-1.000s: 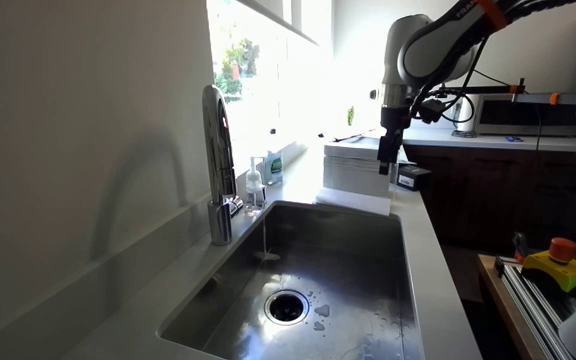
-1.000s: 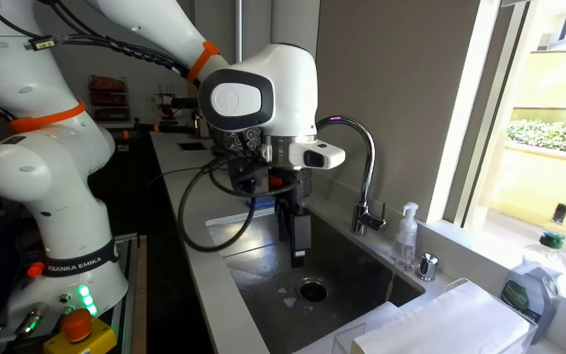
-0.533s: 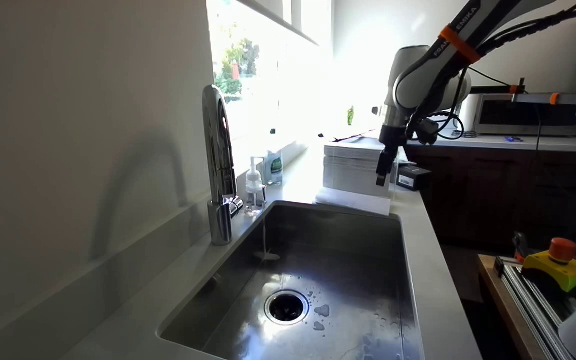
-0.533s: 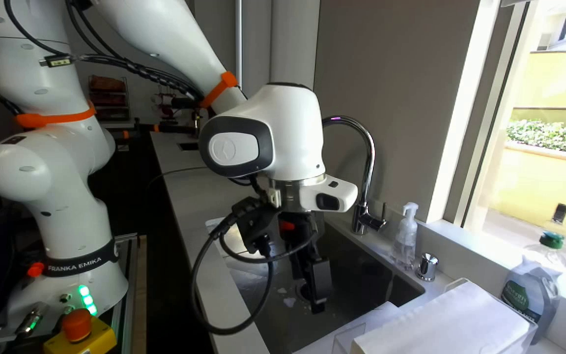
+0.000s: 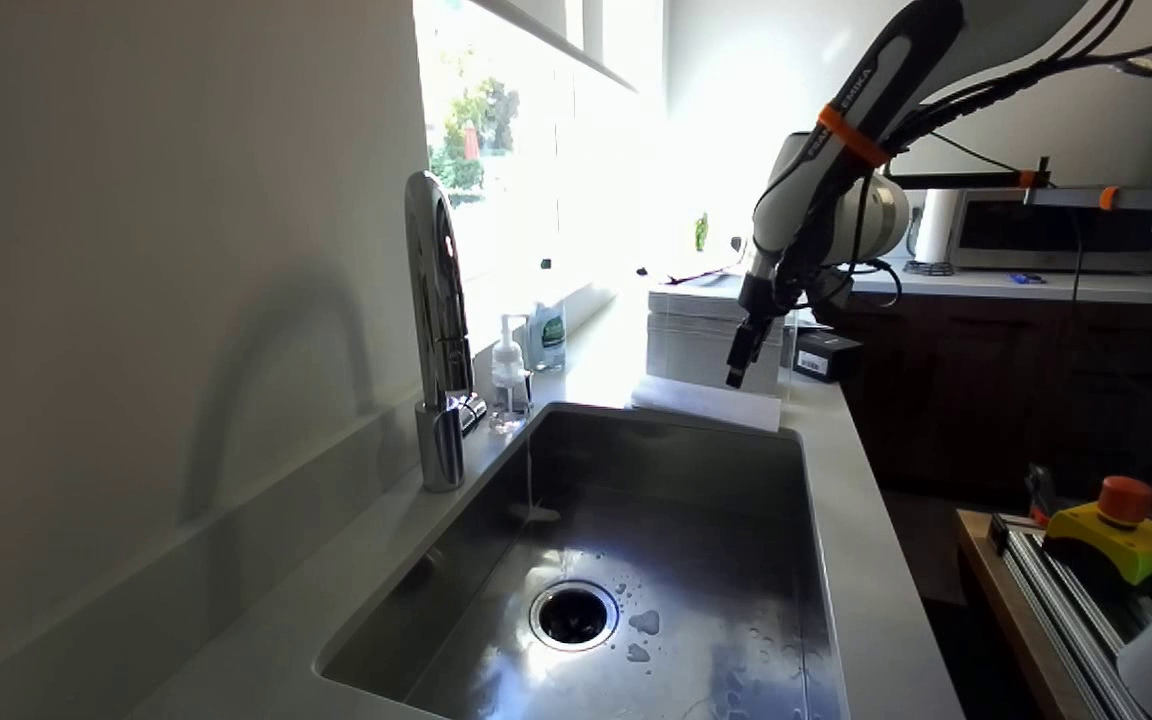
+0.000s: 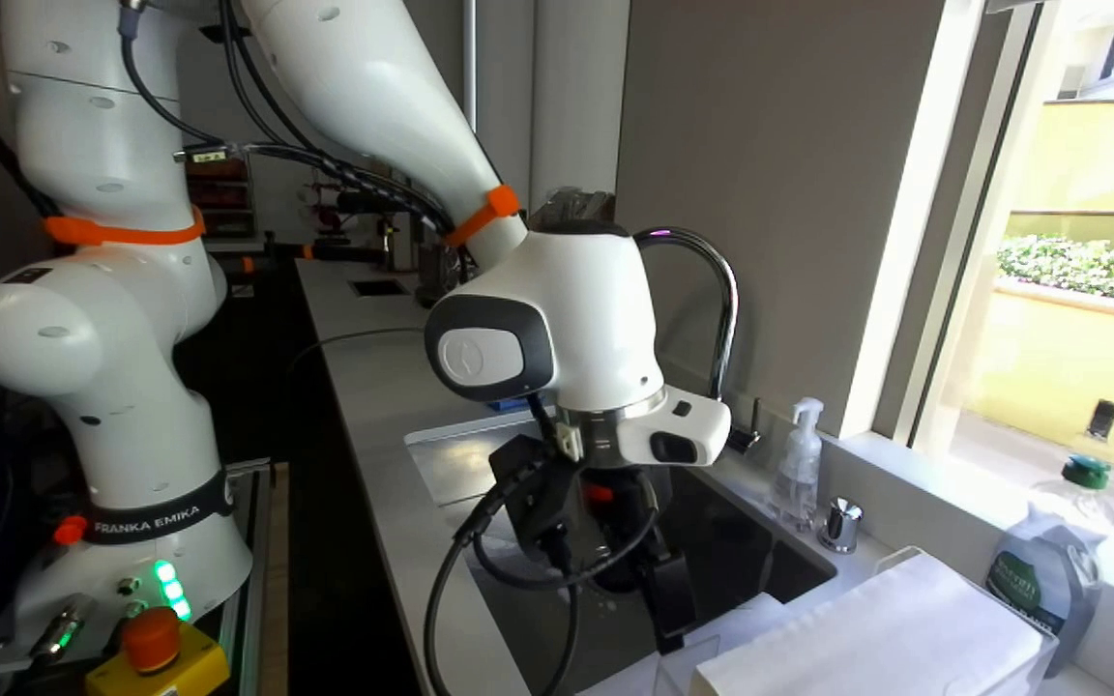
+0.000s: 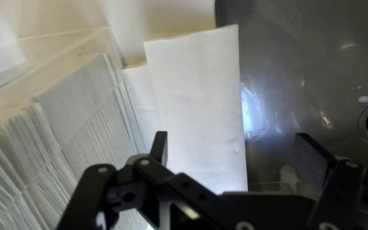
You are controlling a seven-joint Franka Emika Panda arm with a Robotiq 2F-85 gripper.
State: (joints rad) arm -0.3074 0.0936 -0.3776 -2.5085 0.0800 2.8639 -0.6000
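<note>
My gripper (image 7: 232,137) is open and empty, its fingers wide apart in the wrist view. It is above a flat white folded sheet (image 7: 200,108) that lies at the sink's edge and partly overhangs it. The left finger is over the sheet and the right finger is over the steel sink (image 7: 299,64). A stack of white folded paper (image 7: 85,102) in a clear holder stands beside the sheet. In both exterior views the gripper (image 5: 736,378) (image 6: 670,643) is tilted, close to the stack (image 5: 711,345) (image 6: 876,648). It touches nothing.
A chrome faucet (image 5: 441,330), a clear soap pump (image 5: 509,365) and a dish soap bottle (image 6: 1050,570) stand along the window side. A black box (image 5: 826,355) sits behind the stack. A microwave (image 5: 1051,230) is on the far counter. Cables (image 6: 518,580) hang from the wrist.
The arm has lowered and moved from above the sink toward the paper stack and the sheet, with the gripper tilting more. The stack, the sheet and the bottles have not moved.
</note>
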